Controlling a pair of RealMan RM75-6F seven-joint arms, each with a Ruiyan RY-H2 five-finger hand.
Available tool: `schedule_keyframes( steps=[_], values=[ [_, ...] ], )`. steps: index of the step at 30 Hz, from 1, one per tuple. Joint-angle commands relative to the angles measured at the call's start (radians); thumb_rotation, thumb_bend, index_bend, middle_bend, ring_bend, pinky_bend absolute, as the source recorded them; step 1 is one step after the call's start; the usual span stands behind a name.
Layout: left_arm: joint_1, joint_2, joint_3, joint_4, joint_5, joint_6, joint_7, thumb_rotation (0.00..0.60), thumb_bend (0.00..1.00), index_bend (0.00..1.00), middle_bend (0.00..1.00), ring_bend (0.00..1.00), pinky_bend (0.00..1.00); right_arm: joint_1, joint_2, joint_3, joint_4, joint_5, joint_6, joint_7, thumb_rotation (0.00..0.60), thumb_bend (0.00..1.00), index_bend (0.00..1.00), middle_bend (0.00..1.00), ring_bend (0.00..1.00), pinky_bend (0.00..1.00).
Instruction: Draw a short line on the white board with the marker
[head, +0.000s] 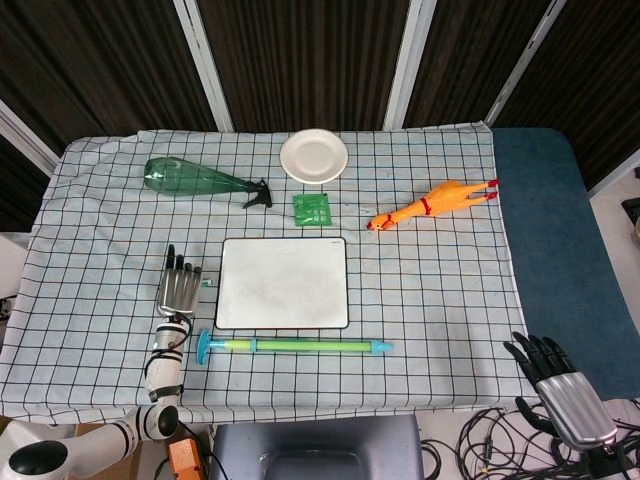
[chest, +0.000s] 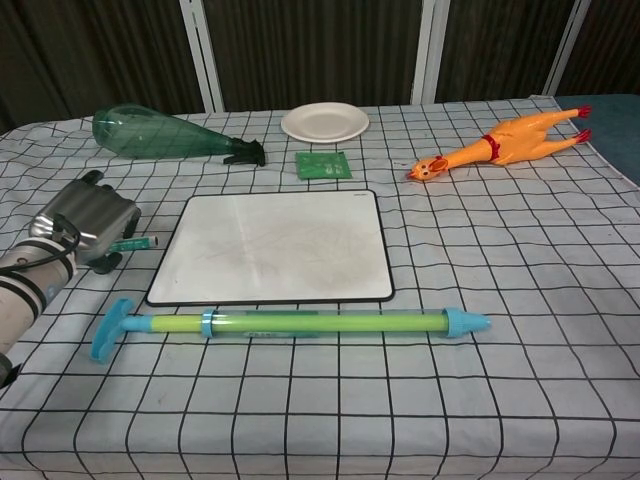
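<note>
The white board (head: 283, 283) lies flat in the middle of the checked cloth, its surface (chest: 270, 245) bare of fresh marks. Just left of it, my left hand (head: 179, 289) rests low over the marker (chest: 135, 242), a thin teal stick whose end pokes out from under the hand toward the board. In the chest view the left hand (chest: 85, 220) arches down over the marker with its fingers loosely apart; no grip on it shows. My right hand (head: 560, 385) hangs off the table's near right corner, fingers spread and holding nothing.
A green-and-blue tube toy (head: 295, 346) lies along the board's near edge. Behind the board sit a green packet (head: 312, 209), a white plate (head: 314, 156) and a green bottle (head: 195, 180) on its side. A rubber chicken (head: 430, 205) lies at the right.
</note>
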Motion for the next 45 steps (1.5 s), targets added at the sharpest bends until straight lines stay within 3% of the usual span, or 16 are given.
schedule_keyframes(
  steps=[1, 11, 21, 29, 32, 38, 42, 45],
  values=[
    [-0.003, -0.003, 0.003, 0.007, 0.003, -0.001, -0.006, 0.600, 0.34, 0.48, 0.45, 0.22, 0.08, 0.000, 0.000, 0.000, 0.000, 0.001, -0.001, -0.002, 0.600, 0.33, 0.00, 0.00, 0.00, 0.07],
    [-0.014, -0.002, 0.021, 0.025, 0.028, -0.028, -0.048, 0.600, 0.34, 0.53, 0.48, 0.25, 0.07, 0.000, 0.000, 0.001, -0.002, 0.003, -0.001, -0.004, 0.600, 0.33, 0.00, 0.00, 0.00, 0.07],
    [-0.020, -0.025, 0.057, 0.101, 0.118, 0.022, -0.124, 0.600, 0.43, 0.74, 0.69, 0.36, 0.09, 0.000, 0.001, 0.001, -0.001, 0.002, 0.000, 0.000, 0.600, 0.33, 0.00, 0.00, 0.00, 0.07],
    [-0.011, -0.006, 0.090, 0.131, 0.206, 0.055, -0.277, 0.600, 0.47, 0.77, 0.72, 0.41, 0.18, -0.001, -0.002, 0.001, -0.002, 0.002, -0.002, -0.008, 0.600, 0.33, 0.00, 0.00, 0.00, 0.07],
    [-0.008, 0.013, 0.093, 0.115, 0.242, 0.065, -0.423, 0.600, 0.49, 0.77, 0.73, 0.42, 0.21, -0.001, -0.002, 0.001, -0.002, 0.002, -0.002, -0.011, 0.600, 0.33, 0.00, 0.00, 0.00, 0.07],
    [-0.007, 0.039, 0.085, 0.092, 0.347, 0.154, -0.930, 0.600, 0.51, 0.77, 0.74, 0.49, 0.31, -0.001, -0.003, 0.002, -0.002, 0.005, -0.005, -0.013, 0.600, 0.33, 0.00, 0.00, 0.00, 0.07],
    [-0.010, 0.041, 0.078, 0.064, 0.392, 0.187, -1.254, 0.600, 0.53, 0.77, 0.75, 0.51, 0.33, 0.001, -0.005, 0.002, -0.003, 0.008, -0.012, -0.019, 0.600, 0.33, 0.00, 0.00, 0.00, 0.07],
    [-0.023, 0.028, 0.066, 0.048, 0.400, 0.184, -1.381, 0.600, 0.53, 0.77, 0.75, 0.52, 0.33, 0.001, -0.006, 0.001, -0.005, 0.009, -0.014, -0.023, 0.600, 0.33, 0.00, 0.00, 0.00, 0.07]
  ],
)
